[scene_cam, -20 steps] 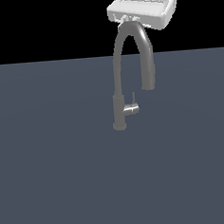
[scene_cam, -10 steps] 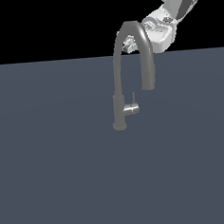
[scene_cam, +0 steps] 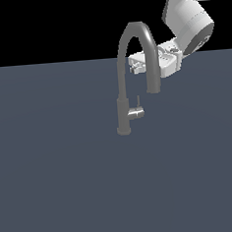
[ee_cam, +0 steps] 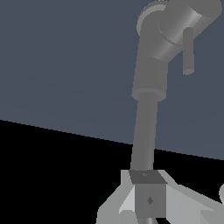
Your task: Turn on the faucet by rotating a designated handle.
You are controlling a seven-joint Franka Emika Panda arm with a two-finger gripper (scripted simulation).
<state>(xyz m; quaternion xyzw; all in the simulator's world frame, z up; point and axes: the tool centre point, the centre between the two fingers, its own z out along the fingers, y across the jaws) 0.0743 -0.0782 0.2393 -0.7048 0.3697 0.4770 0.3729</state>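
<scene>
The dark-grey faucet (scene_cam: 123, 112) stands upright, and its gooseneck arches over to a spout end on the exterior view's right. The silver handle (scene_cam: 136, 113) sticks out sideways low on the column, with a thin pin rising from it. My gripper (scene_cam: 133, 68) hangs well above the handle, level with the arch, and its fingertips lie between the column and the spout. The white hand is partly hidden by the spout. In the wrist view the faucet column (ee_cam: 146, 122) runs up to the handle (ee_cam: 181, 24). The fingers (ee_cam: 148, 199) look pressed together with nothing between them.
A flat dark blue-grey floor (scene_cam: 69, 181) spreads all round the faucet. The white arm (scene_cam: 189, 21) comes down from the exterior view's upper right. Nothing else stands in view.
The gripper has come down from above the arch and swung round. Its fingertips now sit lower, between the column and the spout. The faucet and handle have not moved.
</scene>
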